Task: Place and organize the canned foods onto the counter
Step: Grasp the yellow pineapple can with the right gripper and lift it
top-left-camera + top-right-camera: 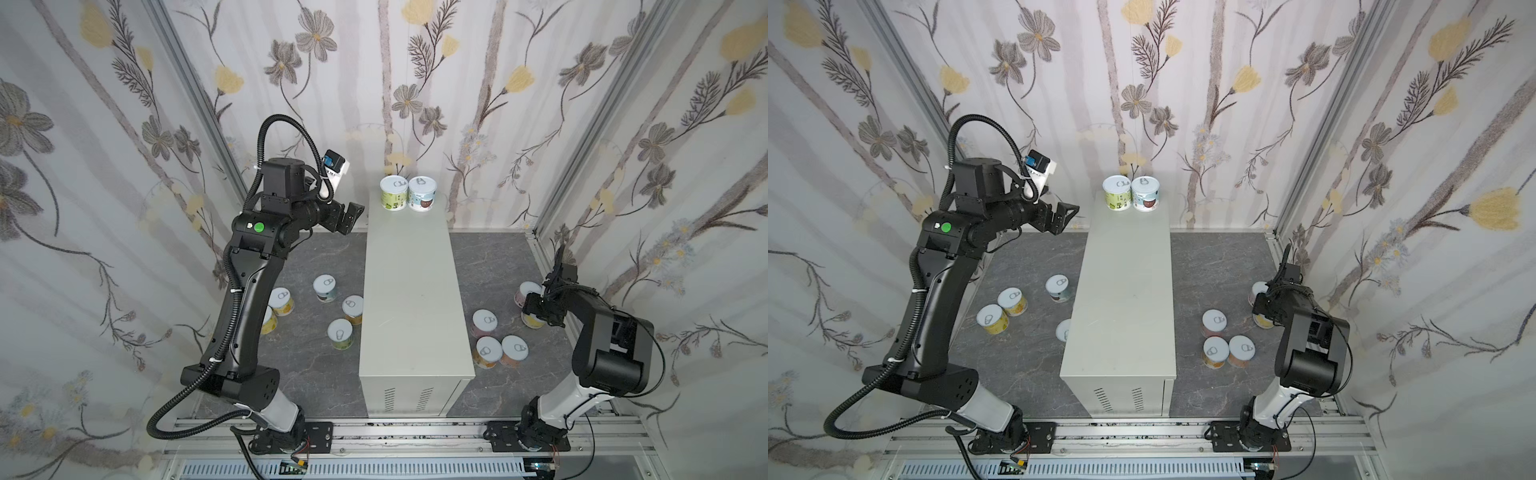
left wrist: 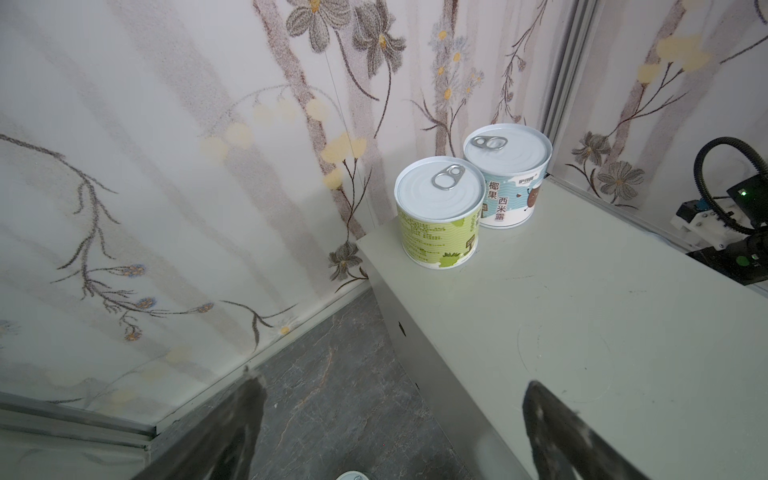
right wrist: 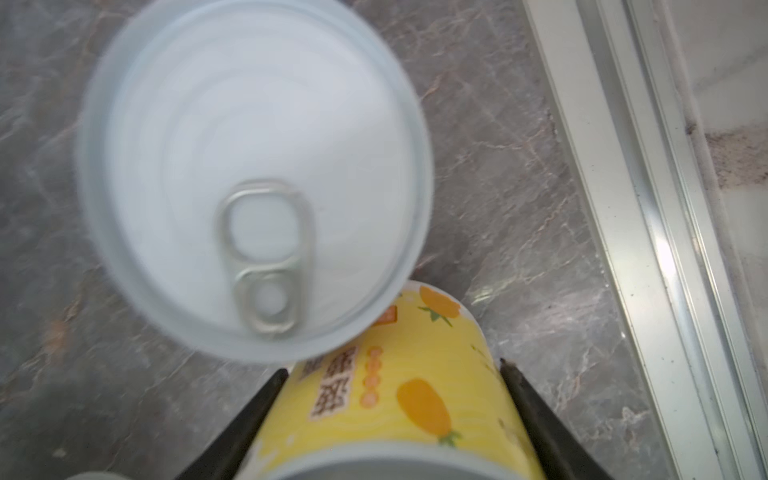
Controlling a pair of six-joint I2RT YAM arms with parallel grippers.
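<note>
— Checking the right hand first: what do we have there?

— Its fingers lie against both sides of the yellow can, so we count that as a grip. The can stands upright on the floor near the right wall, just beside a pink can. We hold it by the sides, we think, because the flat lid gives nothing to pinch.

— And the left hand?

— It is spread wide and empty, hanging off the far left corner of the tabletop. Next to it are the green can and the blue-and-white can. Those two stand side by side at the far edge. We'd guess rows fill from the back, which leaves the near stretch free for reaching.

— How much is left?

— Most of it. We count five in the left cluster and five on the right, including the three in the right cluster. Lifting straight up should spare the pink neighbour.
</note>
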